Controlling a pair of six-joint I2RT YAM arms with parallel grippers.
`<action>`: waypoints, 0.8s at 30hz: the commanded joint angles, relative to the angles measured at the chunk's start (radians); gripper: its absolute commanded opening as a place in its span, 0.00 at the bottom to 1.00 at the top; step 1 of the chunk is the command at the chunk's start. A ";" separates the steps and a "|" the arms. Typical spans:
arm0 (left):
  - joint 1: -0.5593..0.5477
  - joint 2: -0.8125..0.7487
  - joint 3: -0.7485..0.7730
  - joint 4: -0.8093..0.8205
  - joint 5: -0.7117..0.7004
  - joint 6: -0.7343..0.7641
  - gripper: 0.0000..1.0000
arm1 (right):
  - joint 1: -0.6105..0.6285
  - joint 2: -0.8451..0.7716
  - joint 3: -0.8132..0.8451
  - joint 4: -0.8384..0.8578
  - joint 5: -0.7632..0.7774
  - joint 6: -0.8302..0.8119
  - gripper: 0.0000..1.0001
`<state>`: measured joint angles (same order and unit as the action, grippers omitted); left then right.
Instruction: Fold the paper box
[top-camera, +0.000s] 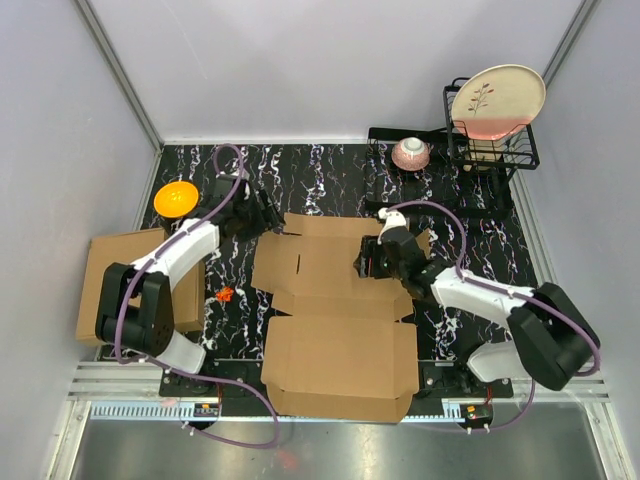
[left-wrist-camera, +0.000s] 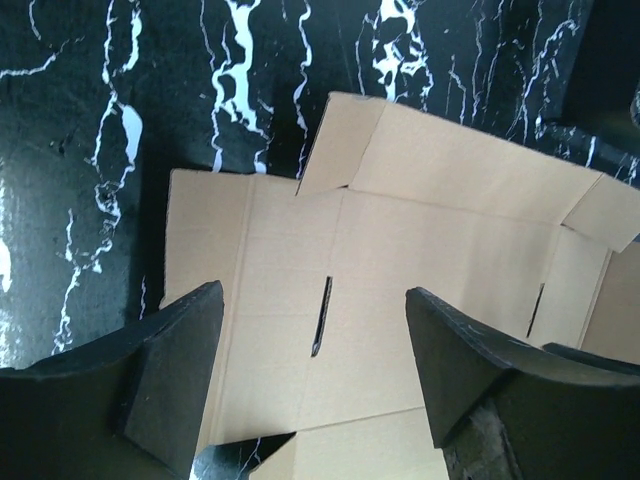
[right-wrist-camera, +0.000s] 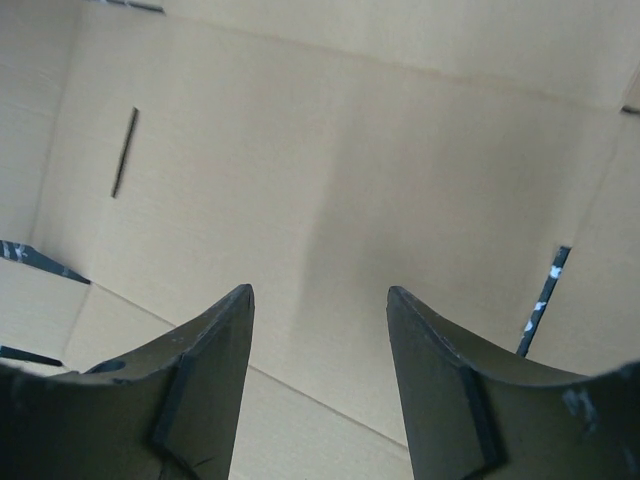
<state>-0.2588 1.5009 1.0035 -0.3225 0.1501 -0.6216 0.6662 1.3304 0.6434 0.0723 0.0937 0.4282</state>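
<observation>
Top external: paper box (top-camera: 340, 360) is seen largely flat, barely folded; left gripper (left-wrist-camera: 312, 320) and right gripper (right-wrist-camera: 318, 310) jaws are parted, empty.

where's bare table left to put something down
Best is the far strip of table, between the orange bowl and the pink bowl. A smaller patch lies right of the paper box, between the dish rack and the right arm. Centre and left, by the stack of boxes, are crowded.
</observation>
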 joint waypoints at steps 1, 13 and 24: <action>0.001 0.048 0.056 0.094 0.008 -0.018 0.77 | 0.001 0.085 -0.016 0.110 -0.061 0.047 0.62; -0.023 0.301 0.240 0.091 -0.044 -0.026 0.63 | 0.001 0.213 0.045 0.064 -0.068 0.066 0.14; -0.076 0.406 0.328 0.033 -0.121 0.026 0.55 | 0.000 0.227 0.059 0.026 -0.069 0.080 0.01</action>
<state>-0.3275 1.8881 1.2915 -0.2810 0.0784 -0.6216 0.6662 1.5600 0.6796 0.1059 0.0319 0.4953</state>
